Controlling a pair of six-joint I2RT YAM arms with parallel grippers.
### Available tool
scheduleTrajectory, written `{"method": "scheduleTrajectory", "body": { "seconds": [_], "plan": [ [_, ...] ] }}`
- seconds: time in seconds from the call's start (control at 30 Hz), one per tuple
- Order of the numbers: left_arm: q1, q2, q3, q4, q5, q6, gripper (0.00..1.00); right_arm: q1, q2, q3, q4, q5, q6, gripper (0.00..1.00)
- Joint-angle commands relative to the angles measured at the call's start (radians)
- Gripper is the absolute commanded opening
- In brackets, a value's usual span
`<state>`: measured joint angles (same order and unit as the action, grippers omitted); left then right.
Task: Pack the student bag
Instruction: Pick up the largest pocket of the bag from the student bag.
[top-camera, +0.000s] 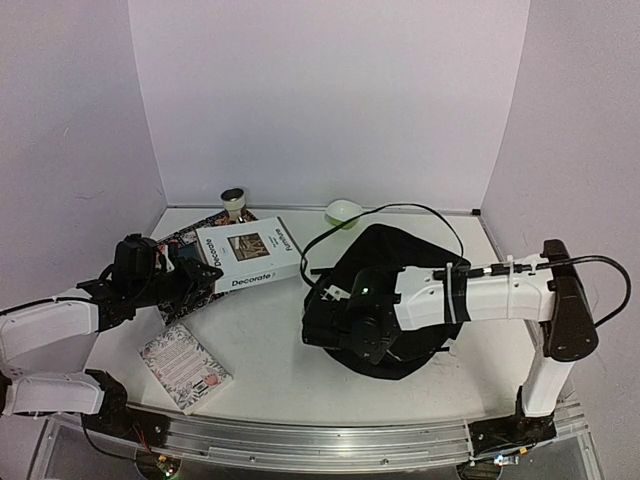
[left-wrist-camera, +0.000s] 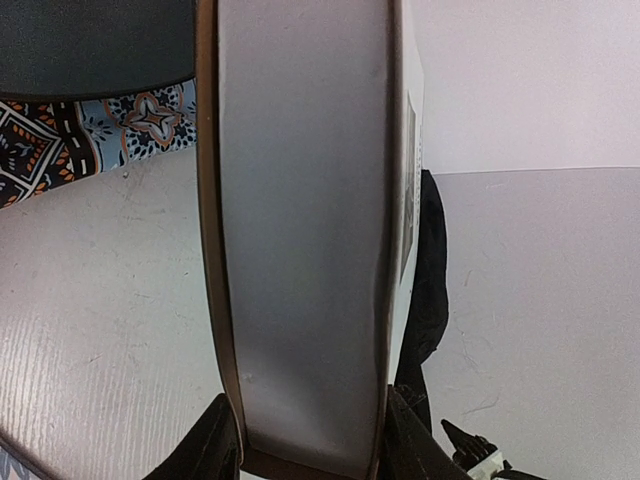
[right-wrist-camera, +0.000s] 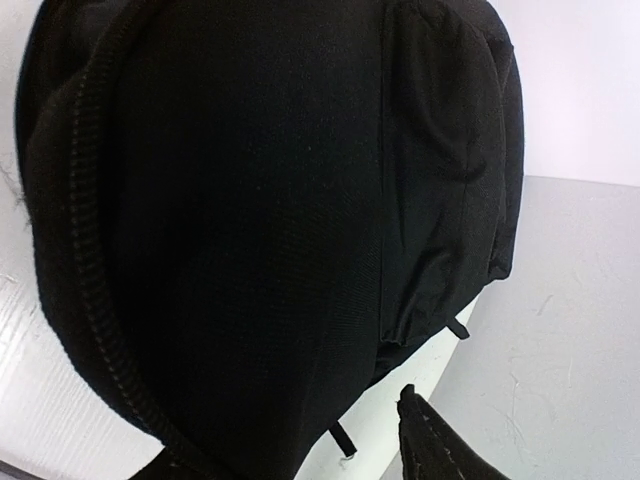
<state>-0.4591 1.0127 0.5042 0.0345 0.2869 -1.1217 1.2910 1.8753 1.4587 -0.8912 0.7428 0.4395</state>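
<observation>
The student bag (top-camera: 405, 262), a black soft backpack, lies right of centre on the table and fills the right wrist view (right-wrist-camera: 250, 200). My right gripper (top-camera: 352, 322) is at its near left edge. Only one finger (right-wrist-camera: 432, 440) shows there, with a sliver of table between it and the fabric; the other is hidden by the bag. My left gripper (top-camera: 192, 277) is shut on a white "Decorate" book (top-camera: 248, 255) held off the table left of the bag. The book's page edge (left-wrist-camera: 305, 220) sits between both fingers of the left gripper (left-wrist-camera: 310, 450).
A small patterned book (top-camera: 185, 367) lies near the front left. A patterned mat (left-wrist-camera: 60, 140) with a dark teal plate (left-wrist-camera: 90, 45) is under the left arm. A small cup (top-camera: 234, 202) and a pale green bowl (top-camera: 343, 210) stand by the back wall.
</observation>
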Motion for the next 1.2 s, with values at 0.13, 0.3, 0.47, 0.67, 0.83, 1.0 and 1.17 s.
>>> {"method": "scheduleTrajectory", "body": {
  "seconds": [0.13,0.3,0.47,0.67,0.83,1.0,1.17],
  "plan": [
    [0.002,-0.040,0.061,0.009,0.020,0.034,0.31,-0.026,-0.065,-0.068,-0.074,-0.001,-0.031,0.55],
    [0.002,-0.044,0.070,-0.001,0.026,0.045,0.30,-0.050,-0.068,-0.034,-0.044,-0.021,-0.059,0.27],
    [0.002,-0.052,0.089,-0.027,0.017,0.059,0.30,-0.105,-0.065,0.083,-0.027,-0.024,-0.070,0.00],
    [0.002,-0.067,0.112,-0.073,0.020,0.082,0.30,-0.226,-0.060,0.248,-0.008,-0.048,-0.062,0.00],
    [0.002,-0.073,0.126,-0.097,0.047,0.096,0.30,-0.314,-0.023,0.358,0.004,-0.068,-0.056,0.00],
    [0.002,-0.078,0.132,-0.104,0.113,0.088,0.30,-0.367,-0.002,0.406,0.014,-0.075,-0.033,0.00],
    [0.002,-0.081,0.143,-0.102,0.200,0.050,0.30,-0.371,0.012,0.441,0.052,-0.096,-0.042,0.00]
  ]
}}
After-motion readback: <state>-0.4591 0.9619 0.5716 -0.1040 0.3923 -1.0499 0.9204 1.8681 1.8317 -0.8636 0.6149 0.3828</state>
